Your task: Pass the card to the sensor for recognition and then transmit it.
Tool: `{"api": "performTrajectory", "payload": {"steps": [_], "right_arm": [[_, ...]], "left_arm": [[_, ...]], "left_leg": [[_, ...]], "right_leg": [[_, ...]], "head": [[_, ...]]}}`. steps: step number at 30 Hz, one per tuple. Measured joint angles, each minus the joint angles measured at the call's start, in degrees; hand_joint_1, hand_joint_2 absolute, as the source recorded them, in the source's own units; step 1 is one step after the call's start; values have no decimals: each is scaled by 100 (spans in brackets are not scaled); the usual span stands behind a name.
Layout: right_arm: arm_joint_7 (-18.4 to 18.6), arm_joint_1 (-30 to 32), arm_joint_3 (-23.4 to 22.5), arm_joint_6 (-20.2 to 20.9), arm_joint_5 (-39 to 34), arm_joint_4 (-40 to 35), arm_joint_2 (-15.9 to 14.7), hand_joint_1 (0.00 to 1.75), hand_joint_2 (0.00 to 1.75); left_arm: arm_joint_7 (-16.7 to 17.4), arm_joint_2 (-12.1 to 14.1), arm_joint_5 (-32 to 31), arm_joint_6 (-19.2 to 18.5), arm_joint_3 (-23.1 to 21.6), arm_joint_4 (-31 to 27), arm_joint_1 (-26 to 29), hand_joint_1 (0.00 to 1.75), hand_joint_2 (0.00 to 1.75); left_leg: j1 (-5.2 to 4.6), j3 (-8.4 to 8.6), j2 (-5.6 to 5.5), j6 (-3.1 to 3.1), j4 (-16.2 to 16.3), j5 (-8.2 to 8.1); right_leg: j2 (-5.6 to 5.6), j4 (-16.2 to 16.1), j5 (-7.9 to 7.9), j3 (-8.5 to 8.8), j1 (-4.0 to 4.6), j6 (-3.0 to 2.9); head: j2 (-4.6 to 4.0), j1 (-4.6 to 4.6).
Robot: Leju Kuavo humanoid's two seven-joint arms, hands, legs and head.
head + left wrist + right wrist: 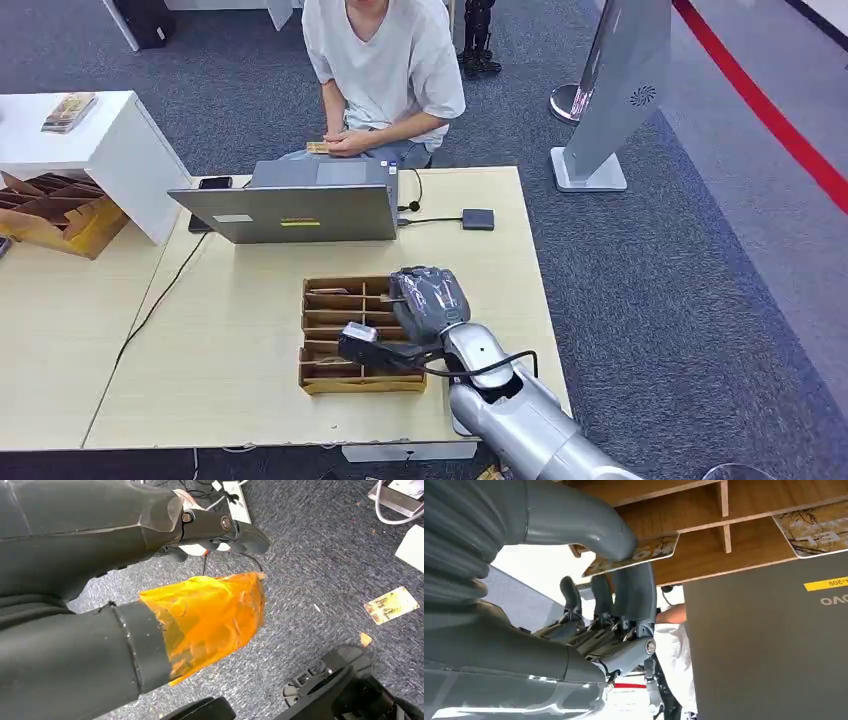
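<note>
At the far left of the head view, a white side table [110, 150] carries a small stack of cards [68, 110] on its top. Just beside it, lower down, lies an open cardboard box [55, 215]; its contents cannot be made out.

On the light wooden table [230, 350], an open grey laptop [290, 210] stands with its lid back toward the camera. A dark phone [214, 183] lies behind its left corner. A black cable [150, 310] runs from the laptop area across the tabletop to the near edge. Behind the laptop sits a person [385, 70] in a white shirt, holding a card [318, 147] in both hands.

In front of the laptop rests a brown divided card tray [340, 335] with several rows of compartments. In the right wrist view, one card in the tray [819, 530] stands upright in a compartment next to the laptop lid.

The right hand [428, 300] is positioned over the right side of the tray. In the right wrist view, the thumb [574, 522] presses on one face of the task card [639, 552] and the fingers [634, 595] close against the other face: the card is pinched, held at the tray.

To the right of the laptop, a small dark sensor pad [478, 219] lies on the table, cabled to the laptop.

The left hand [215, 530] hangs above the grey carpet, fingers curled inward and holding nothing. A loose card [391, 605] lies on the carpet.
</note>
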Motion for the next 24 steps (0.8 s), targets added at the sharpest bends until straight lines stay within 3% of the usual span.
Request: {"api": "performTrajectory", "payload": {"steps": [3, 7, 10, 24], "right_arm": [[-2, -4, 0, 0, 2, 2, 0, 138, 175], [-2, -7, 0, 9, 0, 2, 0, 164, 175], [-2, -15, 0, 11, -7, 2, 2, 175, 175], [-199, 56, -7, -389, 85, -221, 0, 175, 175]], "left_arm": [[0, -2, 0, 0, 0, 0, 0, 0, 0], [0, -4, 7, 0, 0, 0, 0, 0, 0], [0, -4, 7, 0, 0, 0, 0, 0, 0], [-9, -4, 63, 7, -7, 0, 1, 0, 0]], "left_leg": [[0, 0, 0, 0, 0, 0], [0, 0, 0, 0, 0, 0], [0, 0, 0, 0, 0, 0], [0, 0, 1, 0, 0, 0]], "right_leg": [[0, 0, 0, 0, 0, 0], [0, 0, 0, 0, 0, 0], [0, 0, 0, 0, 0, 0], [1, 0, 0, -2, 0, 0]], "head": [[0, -2], [0, 0], [0, 0], [0, 0]]}}
